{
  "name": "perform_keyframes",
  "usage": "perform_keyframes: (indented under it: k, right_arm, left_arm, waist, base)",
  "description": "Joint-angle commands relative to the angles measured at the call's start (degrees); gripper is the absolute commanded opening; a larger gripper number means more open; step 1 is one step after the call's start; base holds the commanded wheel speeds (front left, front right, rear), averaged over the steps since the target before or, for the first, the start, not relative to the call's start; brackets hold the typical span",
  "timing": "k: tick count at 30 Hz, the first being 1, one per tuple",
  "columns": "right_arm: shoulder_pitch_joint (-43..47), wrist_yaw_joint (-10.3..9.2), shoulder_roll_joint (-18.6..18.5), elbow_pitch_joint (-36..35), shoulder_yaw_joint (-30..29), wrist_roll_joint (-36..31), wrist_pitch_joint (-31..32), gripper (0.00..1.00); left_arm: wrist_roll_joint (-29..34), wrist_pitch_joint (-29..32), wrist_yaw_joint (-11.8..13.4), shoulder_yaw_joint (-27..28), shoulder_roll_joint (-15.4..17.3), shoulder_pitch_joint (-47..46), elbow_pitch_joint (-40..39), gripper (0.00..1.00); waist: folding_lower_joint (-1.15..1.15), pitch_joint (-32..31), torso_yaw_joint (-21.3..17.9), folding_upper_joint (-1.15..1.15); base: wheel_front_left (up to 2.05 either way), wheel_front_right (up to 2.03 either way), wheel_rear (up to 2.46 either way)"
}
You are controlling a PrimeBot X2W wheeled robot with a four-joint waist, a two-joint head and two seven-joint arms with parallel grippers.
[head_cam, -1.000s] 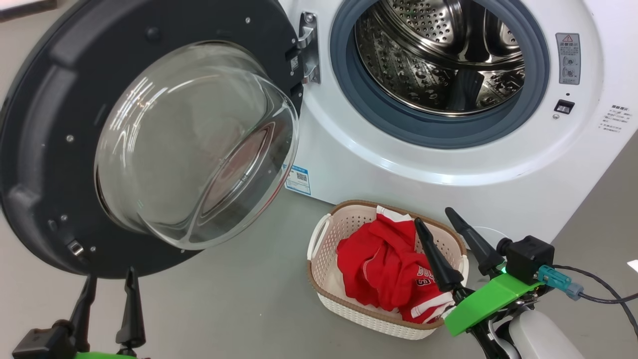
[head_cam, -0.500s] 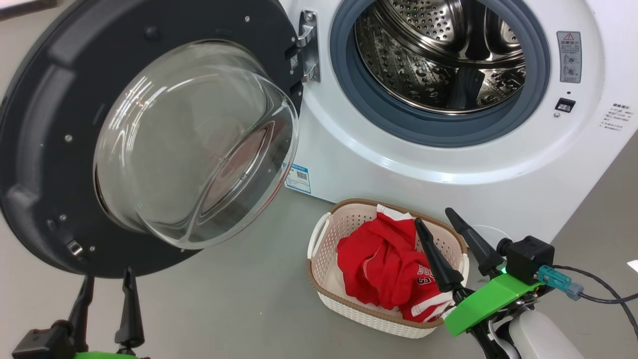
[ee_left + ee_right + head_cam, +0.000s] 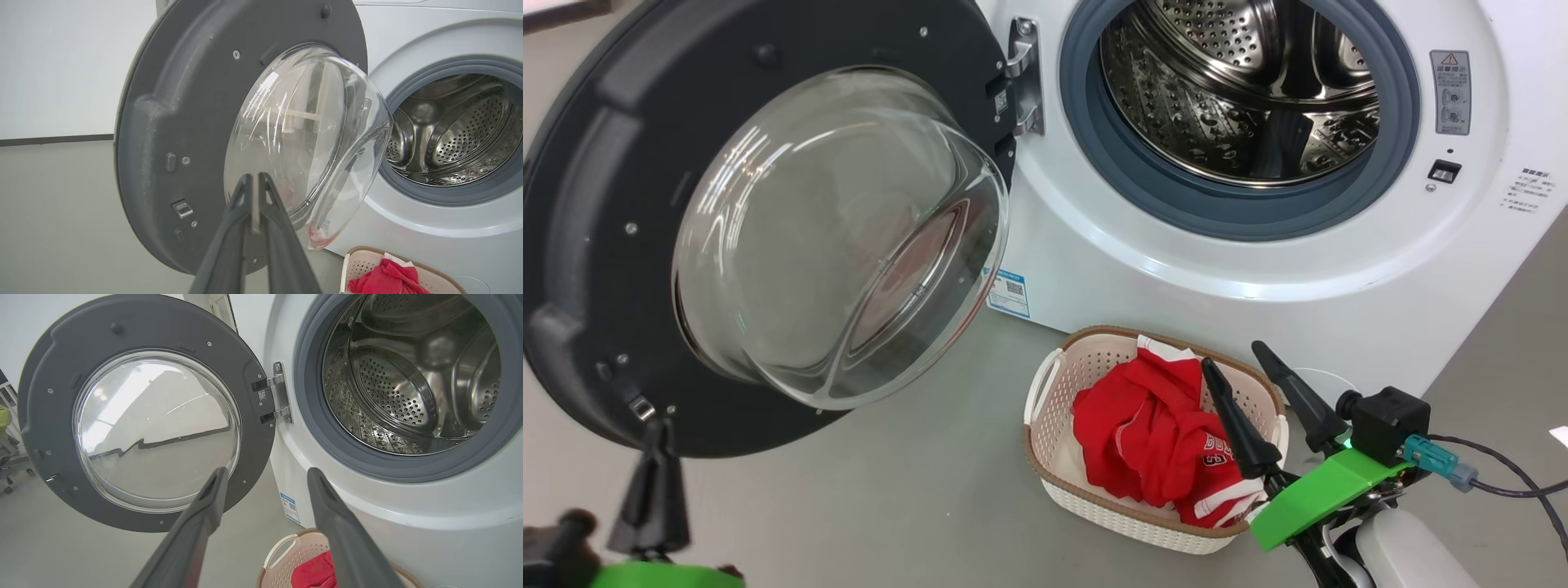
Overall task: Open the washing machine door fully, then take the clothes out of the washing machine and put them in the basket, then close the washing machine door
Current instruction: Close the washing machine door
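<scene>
Closing the washing machine door [image 3: 596, 204] is, I judge, the step in hand: the clothes [image 3: 1143, 433], a crumpled red garment with white trim, lie in the basket [image 3: 1054, 482] on the grey floor [image 3: 915, 490] just in front of the washing machine [image 3: 1258, 269], and the perforated steel drum [image 3: 1241, 90] looks empty to me. My left gripper [image 3: 253, 177] has its fingers pressed almost together, a thin slit between them, and points at the door's lower part, near the dark matte rim [image 3: 163, 122] and the bulging glass bowl [image 3: 310, 134]; whether it touches, I cannot tell (the head view is blurred down there). My right gripper [image 3: 1232, 356] hangs spread and empty over the basket. I want to push on the hard plastic rim, far from the hinge [image 3: 1025, 77], not on the slick curved glass where the tips would slide, and follow the door's arc until the bowl seats in the grey rubber gasket [image 3: 1241, 216]. The basket sits low; I expect the door to pass above it, but I'm watching.
</scene>
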Motion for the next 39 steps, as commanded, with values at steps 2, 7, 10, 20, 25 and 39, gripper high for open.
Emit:
perform_keyframes:
  k: [2,7,10,20,25,39]
  right_arm:
    - [0.23,0.09,0.5,-1.31,0.98,0.54,-0.44,1.0]
    - [0.37,0.09,0.75,-1.38,0.66,0.41,-0.44,1.0]
    - [0.47,0.09,0.83,-1.49,0.55,0.35,-0.44,1.0]
    - [0.42,0.09,0.83,-1.56,0.9,0.4,-0.44,1.0]
    - [0.12,0.09,0.9,-1.51,1.43,0.41,-0.44,1.0]
    - [-0.75,0.09,0.67,-1.39,1.57,0.22,-0.44,1.0]
  left_arm:
    - [-0.56,0.12,0.22,3.85,2.97,-3.8,-3.28,0.0]
    - [-4.65,2.23,-0.95,7.61,5.21,-7.05,-6.98,0.0]
    - [-7.06,4.53,-1.47,10.31,7.63,-10.12,-9.16,0.0]
    - [-22.52,14.34,-5.08,19.48,14.12,-25.5,-2.89,0.0]
    - [-30.87,20.48,-4.77,21.83,14.8,-33.18,7.29,0.0]
    - [-39.72,32.75,-3.09,23.24,17.77,-42.17,32.71,0.0]
  waist:
    - [0.0,-0.06,-0.03,0.0]
    - [0.0,-0.2,0.08,0.0]
    - [0.0,-0.38,0.17,0.0]
    - [0.0,-0.41,-0.38,0.0]
    - [0.0,0.1,-1.31,0.0]
    - [0.0,1.43,-4.76,0.0]
  base:
    - [0.0,0.0,0.0]
    - [0.0,0.0,0.0]
    - [0.0,0.0,0.0]
    - [0.0,0.0,0.0]
    - [0.0,0.0,0.0]
    - [0.0,0.0,0.0]
